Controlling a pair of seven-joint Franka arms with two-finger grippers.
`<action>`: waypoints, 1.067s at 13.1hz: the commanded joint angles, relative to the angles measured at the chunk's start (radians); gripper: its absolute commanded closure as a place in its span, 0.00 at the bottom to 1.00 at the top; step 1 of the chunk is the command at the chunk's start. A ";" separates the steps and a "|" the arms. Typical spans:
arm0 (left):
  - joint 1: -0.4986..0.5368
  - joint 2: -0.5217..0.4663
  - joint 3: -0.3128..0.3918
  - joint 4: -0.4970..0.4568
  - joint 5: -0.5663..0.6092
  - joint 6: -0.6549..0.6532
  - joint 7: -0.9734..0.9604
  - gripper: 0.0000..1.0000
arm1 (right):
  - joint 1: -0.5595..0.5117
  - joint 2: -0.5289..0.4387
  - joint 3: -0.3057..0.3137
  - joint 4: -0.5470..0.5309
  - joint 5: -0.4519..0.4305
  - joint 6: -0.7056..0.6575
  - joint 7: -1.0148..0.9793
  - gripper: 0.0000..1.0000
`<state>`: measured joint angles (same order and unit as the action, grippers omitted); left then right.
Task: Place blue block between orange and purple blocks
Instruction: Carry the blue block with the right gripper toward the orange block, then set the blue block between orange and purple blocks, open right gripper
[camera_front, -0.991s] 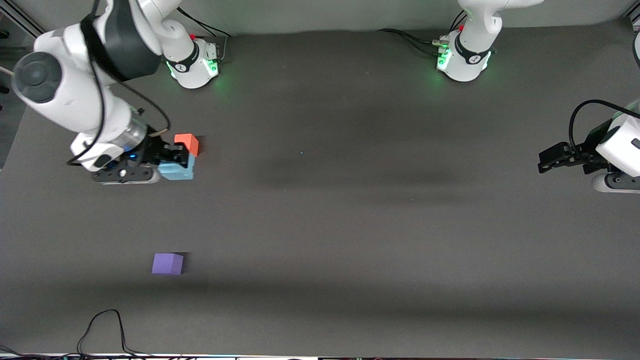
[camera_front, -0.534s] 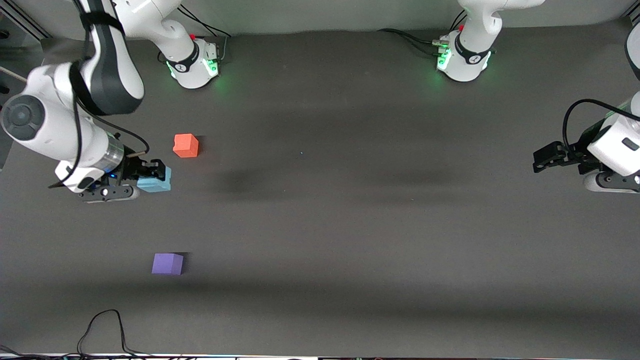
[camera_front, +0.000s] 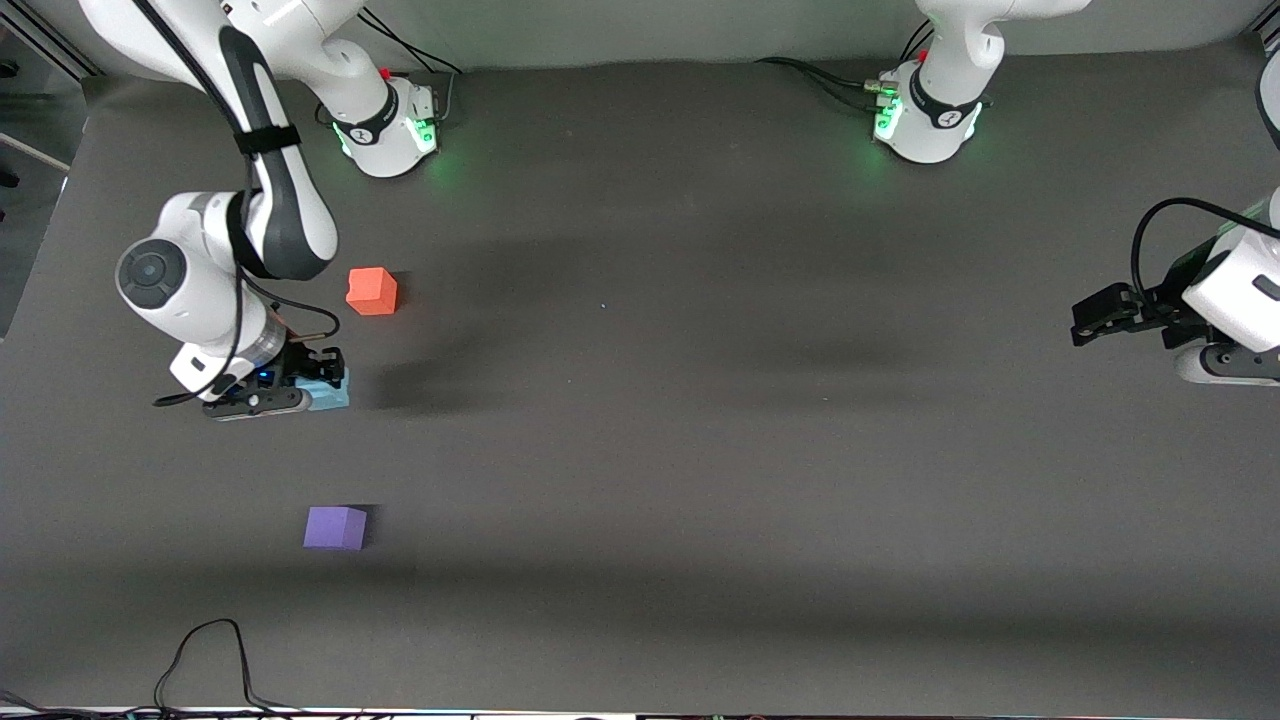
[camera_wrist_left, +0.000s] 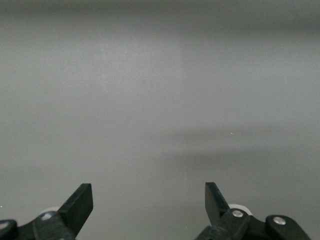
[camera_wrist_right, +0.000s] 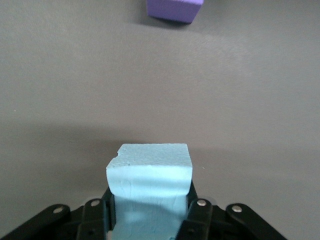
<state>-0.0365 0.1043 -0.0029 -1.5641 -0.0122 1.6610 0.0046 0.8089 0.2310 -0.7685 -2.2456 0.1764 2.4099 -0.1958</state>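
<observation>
Most of the job is sitting done, by my reckoning: I am holding the blue block (camera_front: 328, 392) in my right tool (camera_front: 312, 378), jaws pinched tight on its two sides, and it is hanging over the stretch of desk (camera_front: 700, 450) that lies between the other two cubes. Taking the orange block (camera_front: 371, 291) as my landmark, the blue block is sitting nearer to the front camera than it, roughly in line with it, and the purple block (camera_front: 335, 527) is lying nearer to the camera again, well apart. What is remaining is lowering, letting go and backing off; I am not seeing whether the cube's underside is touching the desk yet.

Plenty of bare desk is lying open around the orange block: toward the left arm's end it is running wide and unbroken, and the gap down to the purple block is generous, so I am judging little risk of nudging either neighbour on the way down. Toward the right arm's end the desk edge is coming up fairly near the orange block, so I am favouring a straight lift out.

My left tool (camera_front: 1095, 318) is waiting over the left arm's end of the desk, well apart from the orange block, fingers (camera_wrist_left: 80, 202) spread wide and holding nothing.
</observation>
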 joint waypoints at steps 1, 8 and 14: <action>-0.016 -0.009 0.014 -0.001 0.014 -0.001 0.012 0.00 | 0.006 0.117 -0.006 0.015 0.212 0.051 -0.185 0.74; -0.016 -0.011 0.012 0.001 0.014 -0.003 0.012 0.00 | 0.006 0.206 -0.005 0.018 0.331 0.087 -0.278 0.70; -0.014 -0.012 0.014 0.002 0.014 -0.003 0.012 0.00 | 0.010 0.238 0.005 0.018 0.394 0.095 -0.278 0.62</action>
<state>-0.0370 0.1043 -0.0027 -1.5631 -0.0122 1.6608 0.0047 0.8109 0.4431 -0.7610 -2.2392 0.5159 2.4931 -0.4385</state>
